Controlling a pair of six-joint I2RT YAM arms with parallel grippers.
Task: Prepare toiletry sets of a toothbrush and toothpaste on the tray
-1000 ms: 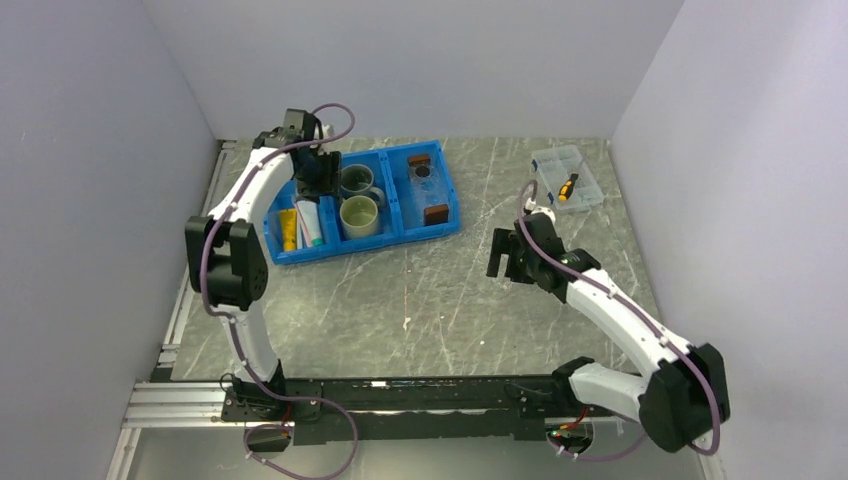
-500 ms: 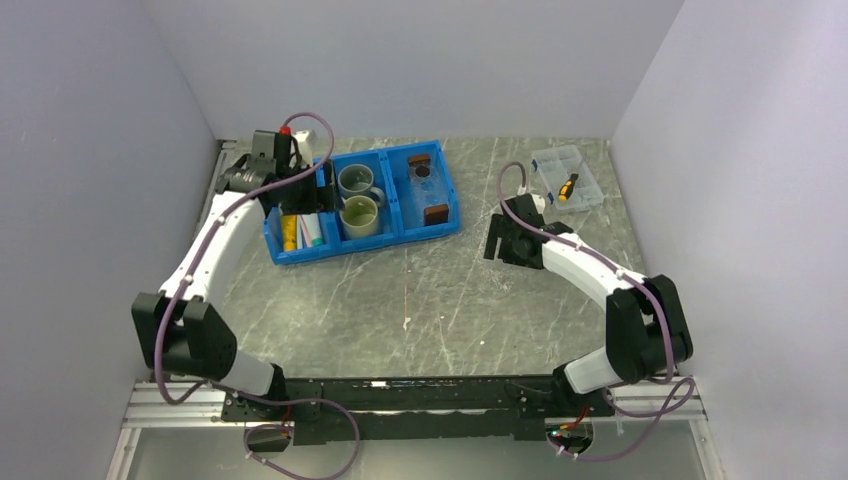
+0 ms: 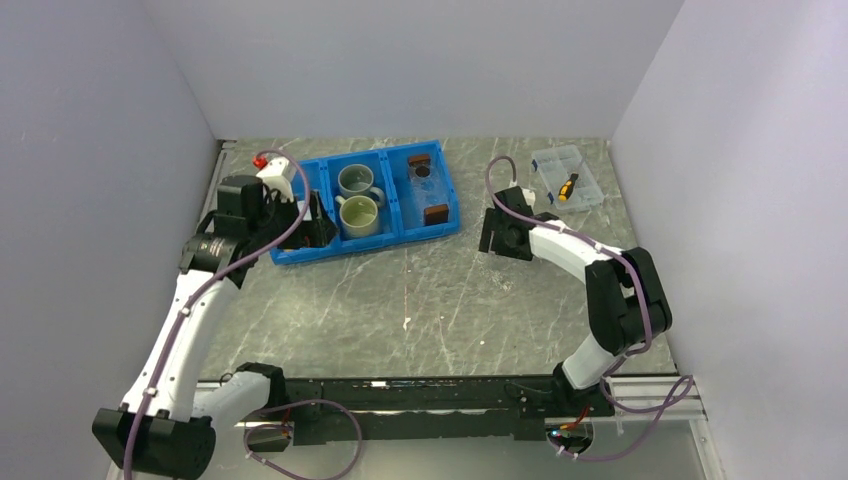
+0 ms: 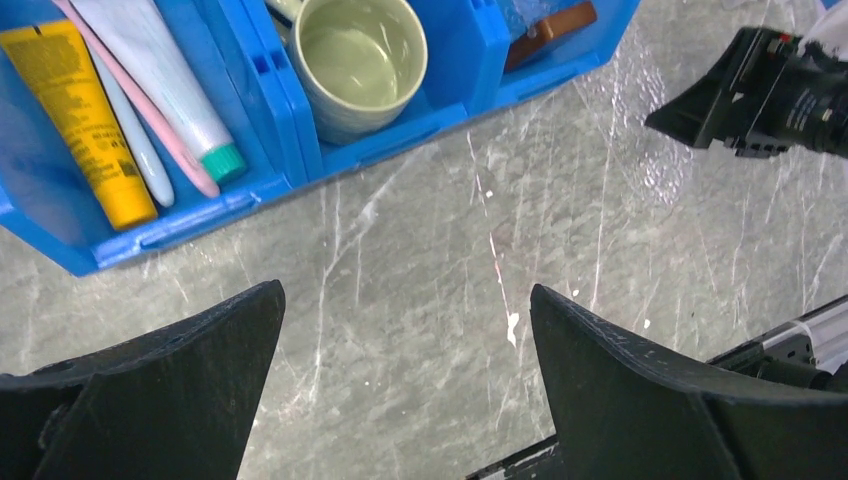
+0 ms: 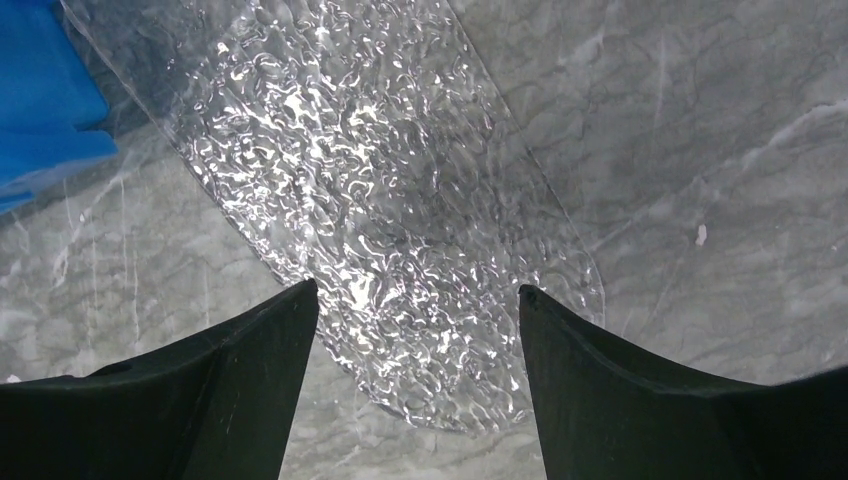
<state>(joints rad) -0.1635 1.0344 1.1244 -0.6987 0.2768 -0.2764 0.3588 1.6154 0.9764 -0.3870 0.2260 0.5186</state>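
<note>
left pincer [image 4: 405,300]: jaws spread wide, empty | right pincer [image 5: 415,300]: jaws apart, pointing down

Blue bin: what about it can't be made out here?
Top view: the left end effector hides the blue bin's left compartment.
Left wrist view: the top edge cuts off the toothpaste and the tray.
Right wrist view: the left edge cuts off all but one corner.
</note>
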